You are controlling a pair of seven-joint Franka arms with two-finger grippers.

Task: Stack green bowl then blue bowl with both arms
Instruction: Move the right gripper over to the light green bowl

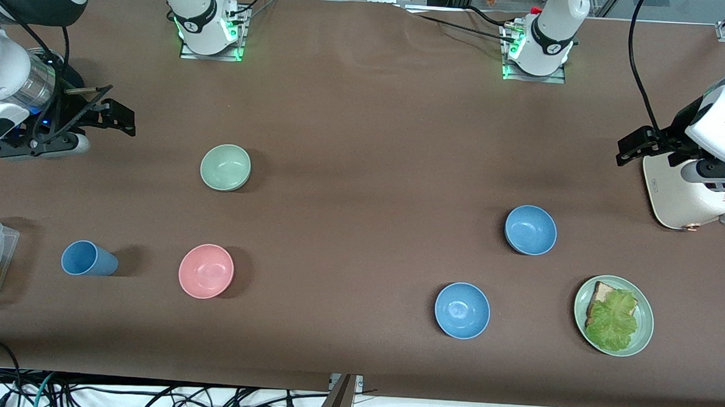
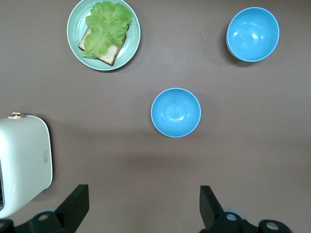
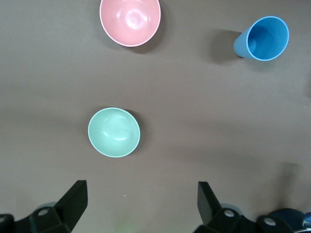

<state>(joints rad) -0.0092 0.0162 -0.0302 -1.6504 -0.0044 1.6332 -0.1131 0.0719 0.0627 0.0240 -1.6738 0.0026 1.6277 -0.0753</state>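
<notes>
While both bowls sat untouched, the green bowl [image 1: 225,167] toward the table's [image 1: 365,136] right-arm end and the blue bowl [image 1: 530,230] toward the left-arm end, the right gripper [image 1: 106,111] and left gripper [image 1: 637,144] hung wide-fingered over opposite edges, so grasping the green bowl came next.

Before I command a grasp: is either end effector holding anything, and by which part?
Nothing is held. The left end effector and right end effector are both open.

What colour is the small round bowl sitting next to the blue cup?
The small round bowl is plain pale pink, beside the blue cup; the right wrist view shows it best.
</notes>
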